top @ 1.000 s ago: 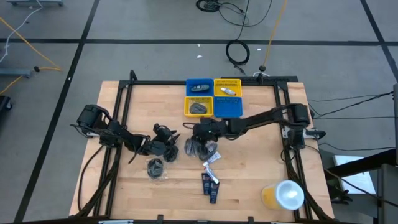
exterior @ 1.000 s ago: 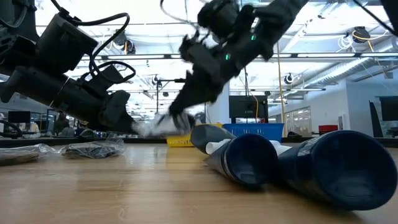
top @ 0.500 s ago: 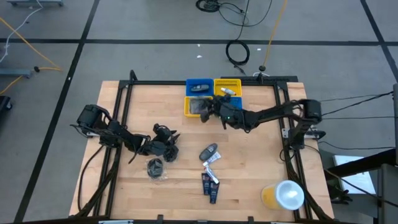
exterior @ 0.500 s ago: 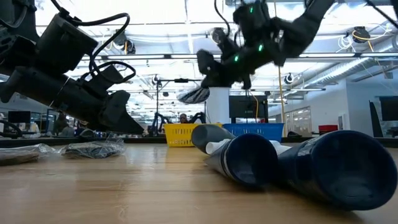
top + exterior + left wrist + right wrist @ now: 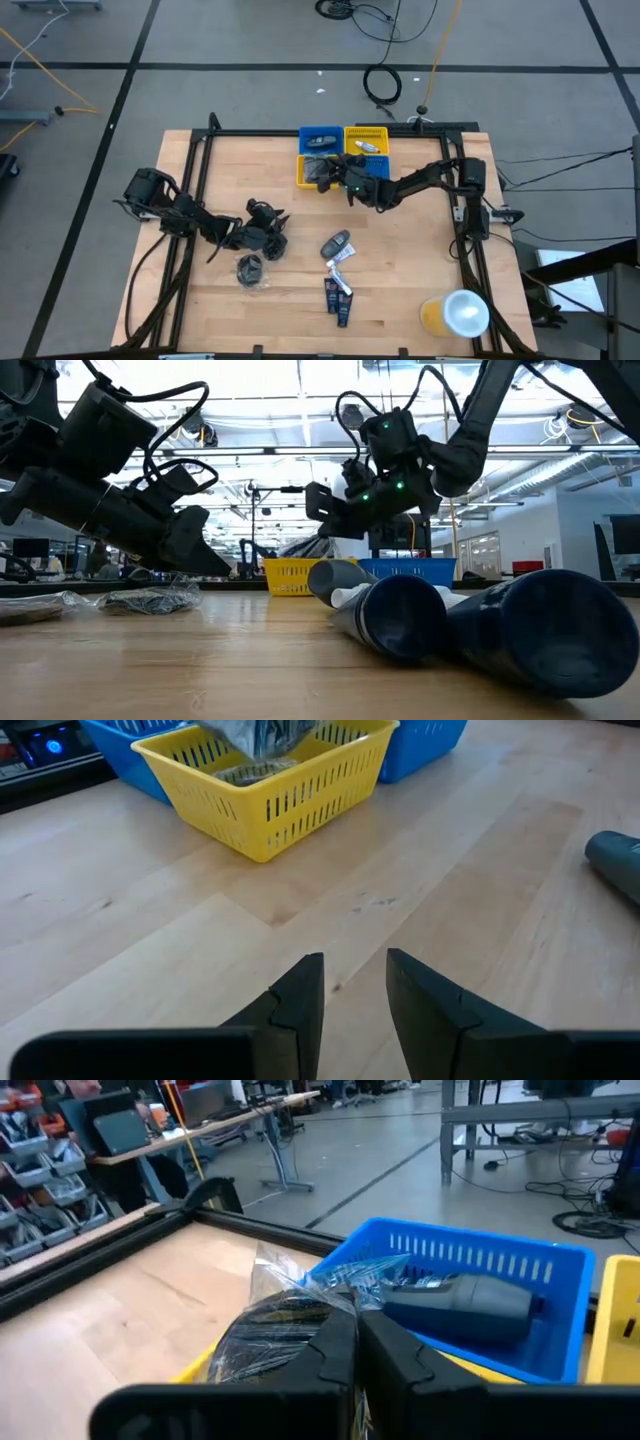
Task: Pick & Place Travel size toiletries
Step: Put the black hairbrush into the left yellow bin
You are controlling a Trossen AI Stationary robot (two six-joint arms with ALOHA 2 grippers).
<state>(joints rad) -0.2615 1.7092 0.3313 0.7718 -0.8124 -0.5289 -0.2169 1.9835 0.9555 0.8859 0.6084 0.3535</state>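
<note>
My right gripper (image 5: 328,180) hangs over the near yellow bin (image 5: 304,182), shut on a dark grey wrapped disc (image 5: 272,1330). In the low view the disc (image 5: 305,547) dangles just above that bin (image 5: 290,576). My left gripper (image 5: 272,238) waits low over the table's left-centre, open, touching nothing. Another wrapped disc (image 5: 248,268) lies flat near it. A dark oval piece (image 5: 336,243), two white mini tubes (image 5: 343,257) and two dark blue tubes (image 5: 338,296) lie at the table's middle. My right gripper pinches the disc's clear wrapper (image 5: 335,1308) between its two fingers, at the crinkled edge beside the dark disc. The fingers slant down from the table's right side. The disc is lifted clear and hangs below the fingers over the yellow bin.
Four square bins stand at the far edge: blue (image 5: 320,139) with a dark oval piece (image 5: 470,1305), yellow (image 5: 366,141), the near yellow one holding a dark item, blue (image 5: 368,174). A yellow cup with white lid (image 5: 456,313) lies near the right corner. A black frame (image 5: 200,160) borders the table.
My right gripper has lifted a wrapped disc off the table's middle and carried it toward the far edge, over the near yellow bin. In the last half second it has sunk lower above that bin, with the disc hanging below it. The left arm has kept still.
</note>
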